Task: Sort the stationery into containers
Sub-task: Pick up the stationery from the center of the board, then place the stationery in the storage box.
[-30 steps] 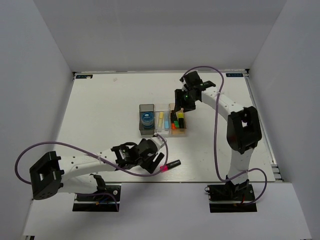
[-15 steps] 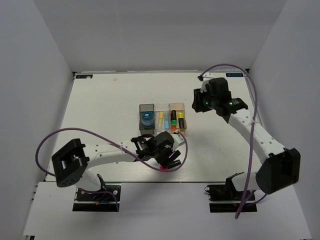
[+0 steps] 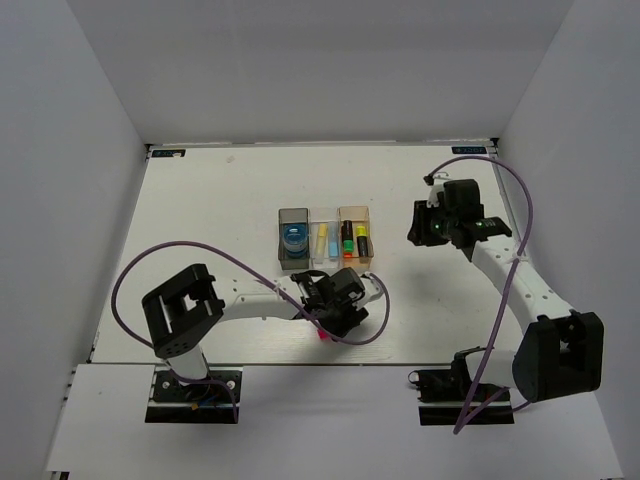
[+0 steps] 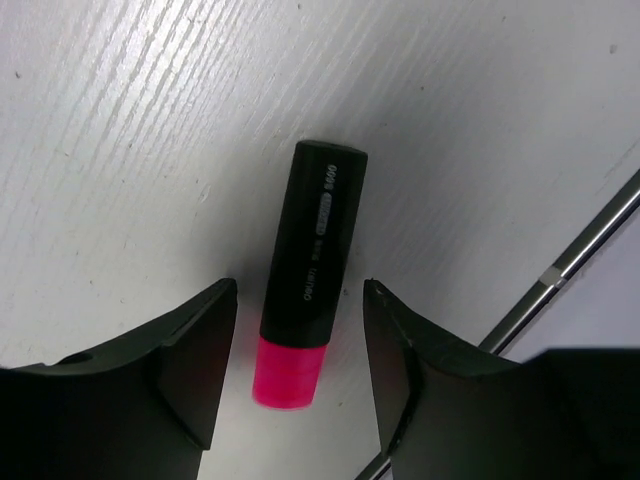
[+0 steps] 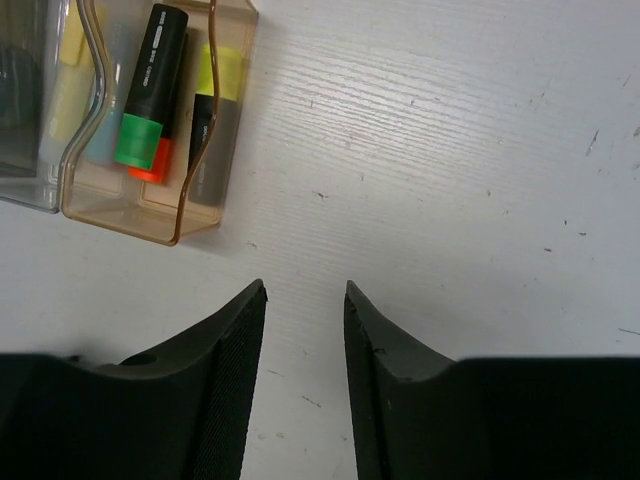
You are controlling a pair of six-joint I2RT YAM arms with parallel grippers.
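A black highlighter with a pink cap (image 4: 309, 260) lies flat on the white table. My left gripper (image 4: 298, 300) is open and low over it, one finger on each side of the cap end, neither touching. In the top view the left gripper (image 3: 338, 312) covers most of it and only the pink cap (image 3: 322, 336) shows. My right gripper (image 5: 305, 290) is open and empty over bare table, right of the orange-tan bin (image 5: 120, 215). That bin holds green-capped (image 5: 140, 140), orange-capped and yellow-capped (image 5: 220, 70) highlighters.
The three joined bins stand mid-table: the dark grey bin (image 3: 293, 258) holds the blue tape roll (image 3: 293, 238), the clear bin (image 3: 322, 258) holds pale-yellow and light-blue pens, and the orange-tan bin (image 3: 357, 263) is on the right. The table's near edge (image 4: 580, 250) runs close beside the highlighter. The left arm's purple cable (image 3: 372, 320) loops nearby.
My left gripper has moved right and come down astride the pink-capped highlighter. My right arm has drawn back to the right, away from the orange-tan bin.
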